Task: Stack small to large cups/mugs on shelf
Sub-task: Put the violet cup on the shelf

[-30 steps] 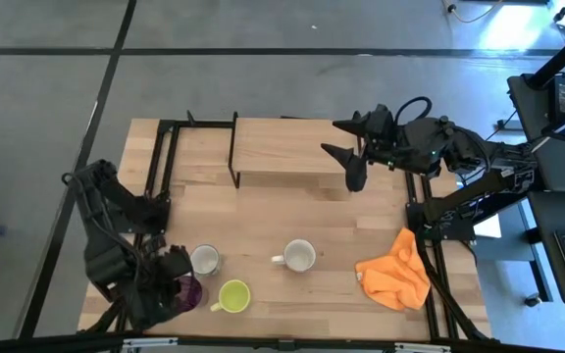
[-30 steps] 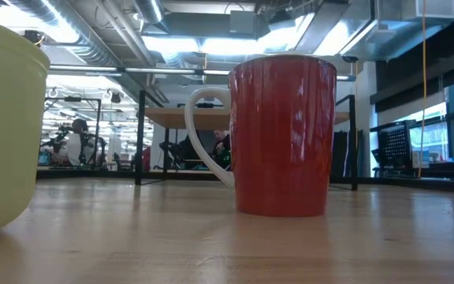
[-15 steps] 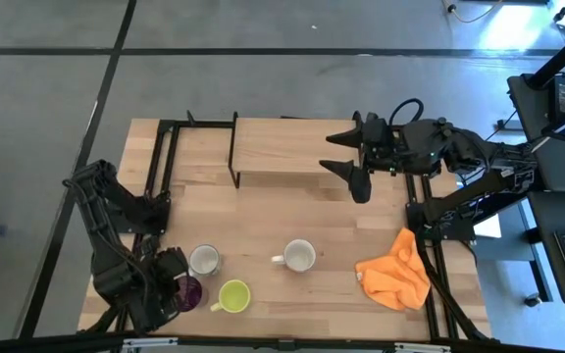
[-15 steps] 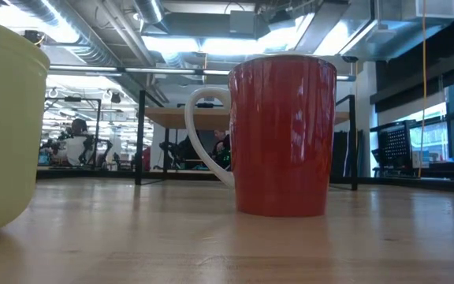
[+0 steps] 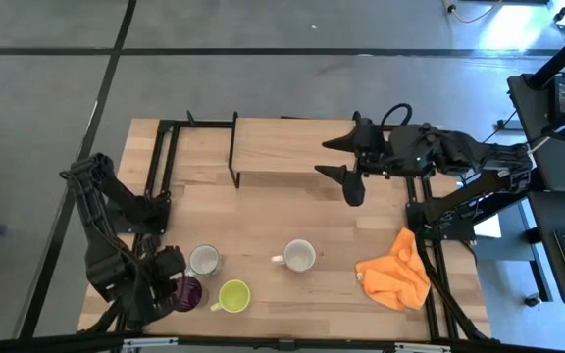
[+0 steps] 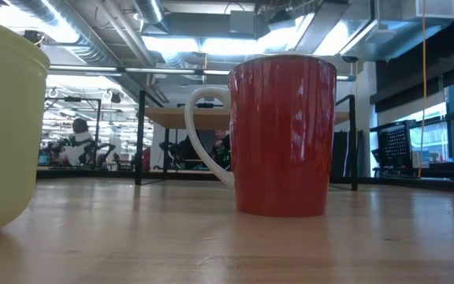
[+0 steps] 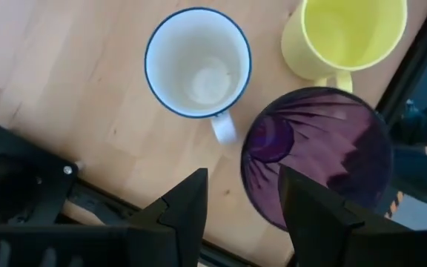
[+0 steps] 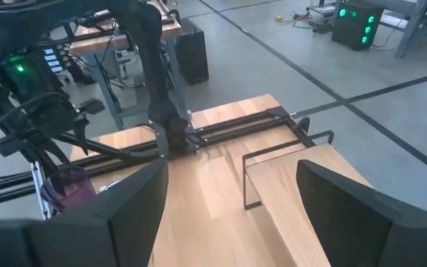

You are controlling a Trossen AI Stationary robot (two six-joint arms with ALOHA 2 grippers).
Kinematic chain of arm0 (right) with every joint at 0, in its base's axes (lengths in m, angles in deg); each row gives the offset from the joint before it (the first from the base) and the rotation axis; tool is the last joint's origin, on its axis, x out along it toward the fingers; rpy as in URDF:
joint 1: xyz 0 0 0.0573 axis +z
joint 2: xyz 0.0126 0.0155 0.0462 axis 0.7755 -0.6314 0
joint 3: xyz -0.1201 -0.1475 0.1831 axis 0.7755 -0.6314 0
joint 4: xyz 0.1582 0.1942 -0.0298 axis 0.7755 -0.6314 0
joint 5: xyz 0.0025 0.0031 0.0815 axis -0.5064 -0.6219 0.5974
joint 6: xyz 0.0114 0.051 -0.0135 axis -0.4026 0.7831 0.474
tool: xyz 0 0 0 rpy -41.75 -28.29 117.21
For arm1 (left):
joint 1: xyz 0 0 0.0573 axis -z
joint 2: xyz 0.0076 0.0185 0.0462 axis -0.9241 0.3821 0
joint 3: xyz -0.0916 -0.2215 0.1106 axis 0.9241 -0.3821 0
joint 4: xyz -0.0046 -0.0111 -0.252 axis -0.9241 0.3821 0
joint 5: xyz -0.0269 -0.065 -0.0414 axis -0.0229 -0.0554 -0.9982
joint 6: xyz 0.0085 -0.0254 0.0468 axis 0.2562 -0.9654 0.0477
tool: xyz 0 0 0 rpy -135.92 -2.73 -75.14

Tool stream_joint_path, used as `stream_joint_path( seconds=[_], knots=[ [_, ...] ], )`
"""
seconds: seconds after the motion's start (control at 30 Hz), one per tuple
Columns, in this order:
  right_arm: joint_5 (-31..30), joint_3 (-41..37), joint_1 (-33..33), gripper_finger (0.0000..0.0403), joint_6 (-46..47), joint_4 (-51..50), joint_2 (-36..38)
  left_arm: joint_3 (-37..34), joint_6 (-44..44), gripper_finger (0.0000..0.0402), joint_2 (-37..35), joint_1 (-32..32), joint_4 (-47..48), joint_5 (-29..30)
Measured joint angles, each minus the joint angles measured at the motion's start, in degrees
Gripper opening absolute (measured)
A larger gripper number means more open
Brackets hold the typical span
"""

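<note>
Left gripper (image 7: 239, 204) hangs open right above the purple tumbler (image 7: 317, 156); right gripper (image 5: 346, 169) waits open over the shelf (image 5: 278, 147).

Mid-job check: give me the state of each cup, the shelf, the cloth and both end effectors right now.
Purple tumbler: upright on table, not gripped.
White mug: upright, empty.
Yellow-green mug: upright.
Red mug: upright.
Shelf: no cups on it.
Orange cloth: crumpled.
Left end effector: open, above tumbler.
Right end effector: open, over shelf.

Orange cloth (image 5: 395, 279): crumpled, near table's right edge
Table (image 5: 263, 221): light wood, black frame
Floor (image 5: 263, 78): grey, dark lines
</note>
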Motion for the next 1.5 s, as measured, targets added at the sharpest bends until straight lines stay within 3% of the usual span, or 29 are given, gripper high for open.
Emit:
stream_joint_path(
  seconds=[0.7, 1.1, 1.27, 1.5],
  knots=[
    [-0.1, 0.0, -0.8, 0.0299, 0.3, -0.1, -1.8, -13.5, 0.5, 0.0158, -4.6, -0.1, -14.2, -1.9],
    [-0.1, 0.0, -0.8, 0.0299, 0.4, -0.1, -1.8, -17.1, 0.3, 0.0157, -4.6, -0.1, -14.2, -3.1],
    [-0.1, 0.0, -0.8, 0.0299, 0.9, -0.1, -1.8, -18.3, 0.1, 0.0127, -4.6, -0.1, -14.6, -6.7],
    [-0.7, 0.0, -1.0, 0.0299, 0.9, -0.1, -1.7, -17.3, 0.1, 0.0055, -4.6, -1.3, -15.2, -6.8]
  ],
)
